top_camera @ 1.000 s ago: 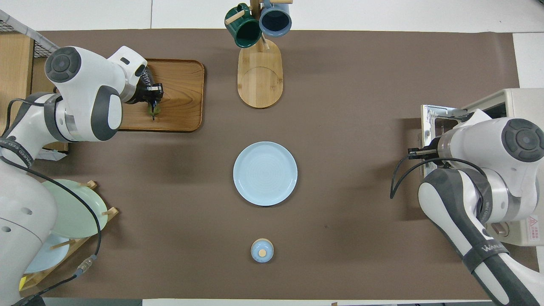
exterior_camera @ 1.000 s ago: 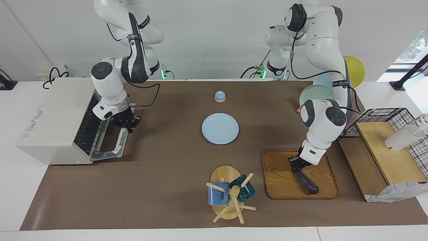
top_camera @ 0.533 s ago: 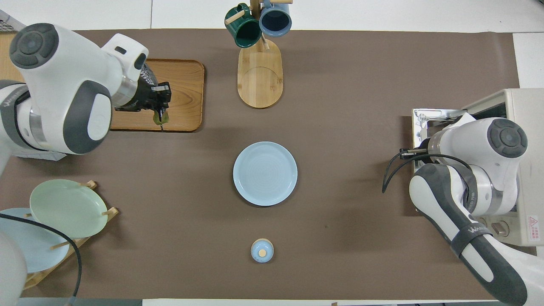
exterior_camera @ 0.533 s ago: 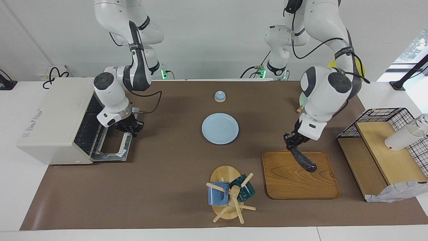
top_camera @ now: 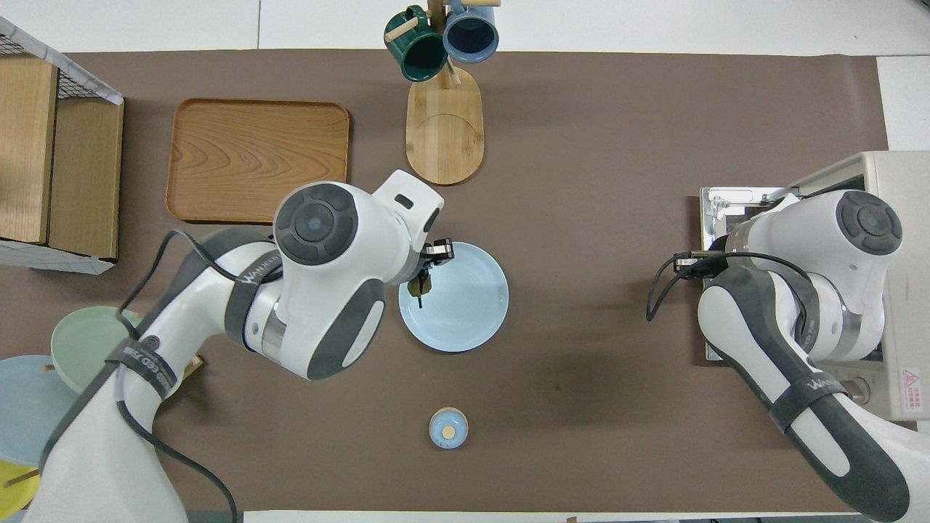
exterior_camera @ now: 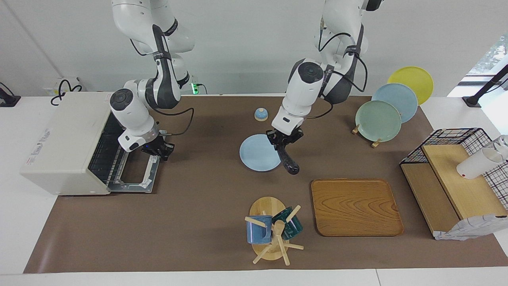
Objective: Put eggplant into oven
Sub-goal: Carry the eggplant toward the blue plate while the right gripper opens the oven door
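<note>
The dark purple eggplant (exterior_camera: 289, 161) hangs slantwise in the air, stem end up, with my left gripper (exterior_camera: 282, 145) shut on its upper end. It is over the edge of the blue plate (exterior_camera: 257, 155). In the overhead view only the stem tip of the eggplant (top_camera: 420, 288) shows below the left gripper (top_camera: 430, 260). The off-white oven (exterior_camera: 63, 137) stands at the right arm's end of the table, its door (exterior_camera: 137, 179) dropped flat and the wire rack showing inside. My right gripper (exterior_camera: 158, 150) is shut on the door's handle at its outer edge.
A bare wooden tray (exterior_camera: 355, 206) lies toward the left arm's end. A mug tree (exterior_camera: 273, 232) stands farther from the robots than the plate, a small blue knob (exterior_camera: 260, 114) nearer. A plate stand (exterior_camera: 379, 116) and a wire-and-wood rack (exterior_camera: 452, 171) fill the left arm's end.
The left arm lifted the eggplant off the wooden tray and carried it toward the oven's end, to over the blue plate. The right gripper lowered the oven door to flat.
</note>
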Robot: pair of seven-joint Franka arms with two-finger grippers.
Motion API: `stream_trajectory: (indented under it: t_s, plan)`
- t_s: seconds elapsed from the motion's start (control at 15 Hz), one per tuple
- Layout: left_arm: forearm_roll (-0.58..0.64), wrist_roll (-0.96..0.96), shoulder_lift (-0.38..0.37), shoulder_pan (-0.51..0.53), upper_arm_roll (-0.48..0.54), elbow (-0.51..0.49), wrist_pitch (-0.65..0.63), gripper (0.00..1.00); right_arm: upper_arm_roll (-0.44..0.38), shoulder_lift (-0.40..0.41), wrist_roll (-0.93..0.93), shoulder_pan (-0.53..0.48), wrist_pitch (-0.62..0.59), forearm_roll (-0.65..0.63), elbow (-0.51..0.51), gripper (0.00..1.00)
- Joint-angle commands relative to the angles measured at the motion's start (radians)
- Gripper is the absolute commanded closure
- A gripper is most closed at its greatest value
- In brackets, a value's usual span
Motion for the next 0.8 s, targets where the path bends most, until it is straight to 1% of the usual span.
stream_trajectory:
  t_s: [0.0, 0.13, 0.2, 0.33, 0.4, 0.47, 0.53, 0.6, 0.67, 0.73]
  plan:
    - [-0.020, -0.029, -0.019, -0.074, 0.022, -0.137, 0.151, 1.00, 0.035, -0.010, 0.014, -0.020, -0.092, 0.022, 0.057, 1.00]
    - [-0.020, -0.041, 0.019, -0.107, 0.023, -0.146, 0.199, 1.00, 0.043, -0.012, 0.014, -0.019, -0.126, 0.020, 0.076, 1.00]
    - [-0.020, -0.047, 0.032, -0.114, 0.023, -0.146, 0.202, 1.00, 0.067, -0.012, 0.017, -0.020, -0.120, 0.022, 0.079, 1.00]
    - [-0.020, -0.046, 0.033, -0.121, 0.023, -0.148, 0.199, 1.00, 0.075, -0.004, 0.016, -0.019, -0.106, 0.019, 0.099, 1.00]
    - [-0.020, -0.043, 0.033, -0.121, 0.023, -0.148, 0.199, 1.00, 0.086, -0.002, 0.017, -0.004, -0.109, 0.006, 0.107, 1.00]
    - [-0.020, -0.043, 0.033, -0.121, 0.023, -0.148, 0.199, 1.00, 0.084, -0.002, 0.022, 0.041, -0.109, 0.000, 0.108, 0.99]
    - [-0.020, -0.043, 0.033, -0.122, 0.023, -0.148, 0.198, 1.00, 0.084, -0.002, 0.033, 0.053, -0.111, -0.010, 0.108, 0.84]
    - [-0.020, -0.035, 0.033, -0.128, 0.023, -0.148, 0.193, 0.84, 0.084, -0.002, 0.043, 0.062, -0.114, -0.033, 0.110, 0.71]
    - [-0.020, -0.029, 0.032, -0.128, 0.026, -0.148, 0.189, 0.01, 0.084, -0.002, 0.057, 0.064, -0.122, -0.050, 0.110, 0.71]
    - [-0.020, -0.026, 0.027, -0.124, 0.026, -0.142, 0.184, 0.00, 0.086, -0.004, 0.065, 0.064, -0.132, -0.058, 0.113, 0.71]
